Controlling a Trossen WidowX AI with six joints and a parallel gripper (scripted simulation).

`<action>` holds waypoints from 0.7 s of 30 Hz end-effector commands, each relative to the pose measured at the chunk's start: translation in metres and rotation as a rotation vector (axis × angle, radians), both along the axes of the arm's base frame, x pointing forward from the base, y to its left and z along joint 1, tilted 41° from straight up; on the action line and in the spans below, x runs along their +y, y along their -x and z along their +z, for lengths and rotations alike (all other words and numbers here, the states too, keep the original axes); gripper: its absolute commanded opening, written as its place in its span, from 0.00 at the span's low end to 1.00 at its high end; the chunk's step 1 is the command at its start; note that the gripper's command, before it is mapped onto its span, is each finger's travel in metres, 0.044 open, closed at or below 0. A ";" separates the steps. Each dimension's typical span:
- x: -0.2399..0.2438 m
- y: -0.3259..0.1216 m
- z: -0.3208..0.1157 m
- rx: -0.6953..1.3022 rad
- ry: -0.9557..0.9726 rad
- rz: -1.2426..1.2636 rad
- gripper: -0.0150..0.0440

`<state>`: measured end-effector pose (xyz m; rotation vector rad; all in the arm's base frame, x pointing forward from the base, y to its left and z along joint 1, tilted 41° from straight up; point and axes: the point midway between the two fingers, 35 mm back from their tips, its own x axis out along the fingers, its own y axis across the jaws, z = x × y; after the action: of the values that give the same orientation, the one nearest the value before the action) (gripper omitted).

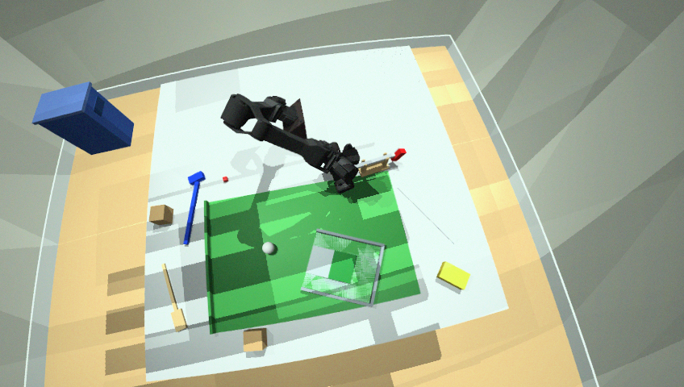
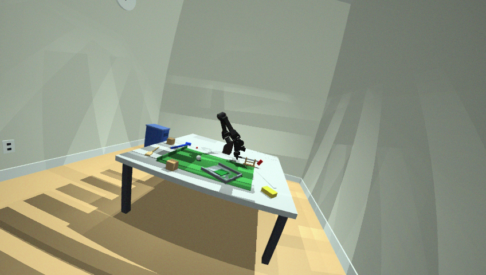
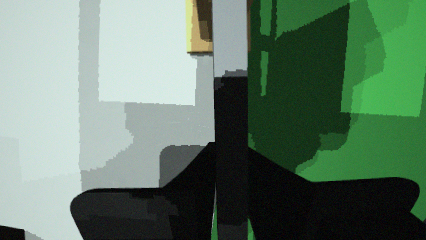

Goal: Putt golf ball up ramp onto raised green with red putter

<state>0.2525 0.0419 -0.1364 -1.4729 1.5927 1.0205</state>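
Item: gripper (image 3: 231,200), which we record clamped on the dark shaft of the red putter (image 1: 398,153), its head sticking out past a small wooden rack (image 1: 374,167) at the green mat's (image 1: 239,287) edge. Golf ball (image 1: 269,247) sits mid-mat, near the raised green (image 1: 343,268).

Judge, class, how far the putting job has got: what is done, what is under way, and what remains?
Done: the gripper has reached the red putter on its wooden rack. Under way: it is shut on the putter's dark shaft, not yet lifted. Left: lifting the putter and striking the golf ball, which sits on the green mat, up to the raised green.
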 end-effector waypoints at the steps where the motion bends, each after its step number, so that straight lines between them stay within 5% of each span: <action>1: 0.000 -0.001 0.000 -0.002 0.000 0.000 0.25; 21: 0.059 -0.009 0.070 -0.004 0.002 0.001 0.25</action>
<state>0.2609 0.1026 -0.0660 -1.4806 1.5873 1.0226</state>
